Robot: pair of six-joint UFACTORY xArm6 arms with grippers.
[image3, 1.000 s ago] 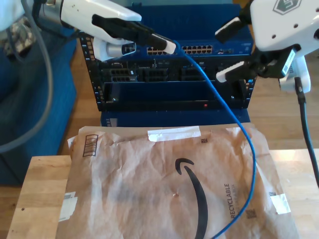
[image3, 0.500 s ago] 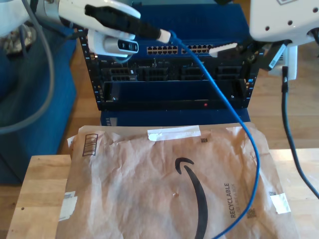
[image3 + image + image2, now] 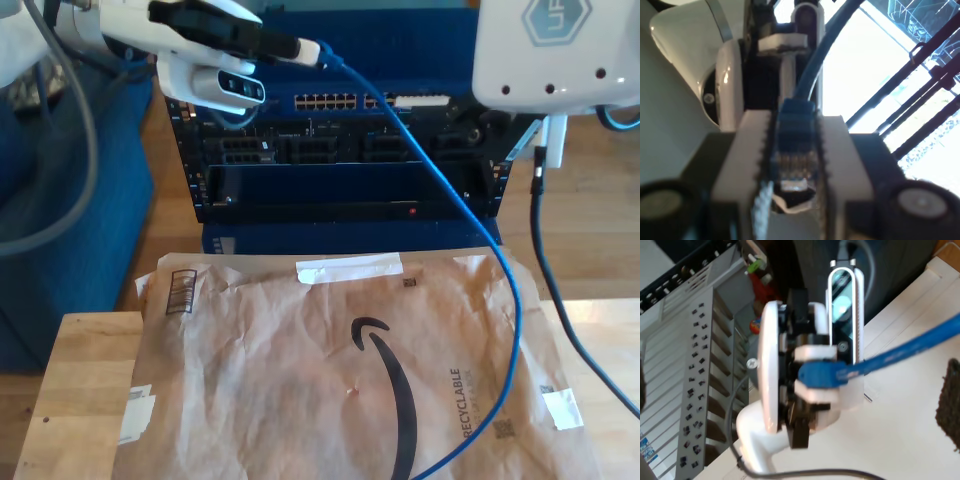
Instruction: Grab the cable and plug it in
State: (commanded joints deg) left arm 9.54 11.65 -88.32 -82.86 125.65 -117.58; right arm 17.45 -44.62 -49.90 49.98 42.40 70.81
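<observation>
The blue cable [image 3: 470,225] runs from the bottom of the exterior view, over the envelope, up to my first gripper [image 3: 312,52] at that view's upper left. In the first wrist view the translucent blue plug [image 3: 796,150] is clamped between the white toothed jaws of my first gripper [image 3: 796,130], which is shut on it. The second wrist view faces that gripper [image 3: 817,375] and the plug [image 3: 820,374] head on. My second arm hangs at the exterior view's upper right. Its white finger [image 3: 420,100] shows in front of the rack, and it holds nothing.
A black rack [image 3: 345,165] with a row of network ports [image 3: 345,101] stands behind the table. A brown paper envelope [image 3: 300,380] covers most of the wooden table [image 3: 85,400]. A black arm cable [image 3: 545,270] hangs at the exterior view's right.
My first gripper has carried the plug up and toward the exterior view's left. My second arm has risen and shifted toward that view's left, hiding more of its gripper.
</observation>
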